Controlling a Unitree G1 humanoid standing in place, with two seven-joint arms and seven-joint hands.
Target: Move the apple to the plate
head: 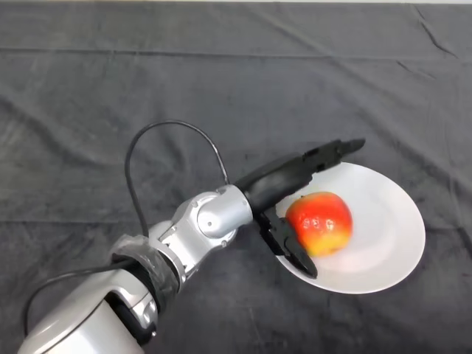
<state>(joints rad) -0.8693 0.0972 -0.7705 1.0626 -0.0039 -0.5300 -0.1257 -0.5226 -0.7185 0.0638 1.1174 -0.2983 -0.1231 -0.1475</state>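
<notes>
A red and yellow apple (320, 223) rests on the left part of a white plate (391, 228) at the right of the table. My left hand (280, 182) reaches in from the lower left and lies open around the apple's left side. Its fingers (333, 151) stretch straight over the plate's far rim, behind the apple. Its thumb (293, 248) lies along the plate's near left rim, in front of the apple. Neither fingers nor thumb curl round the apple.
A dark wrinkled cloth (147, 88) covers the whole table. The silver-grey arm (184, 243) crosses the lower left of the view.
</notes>
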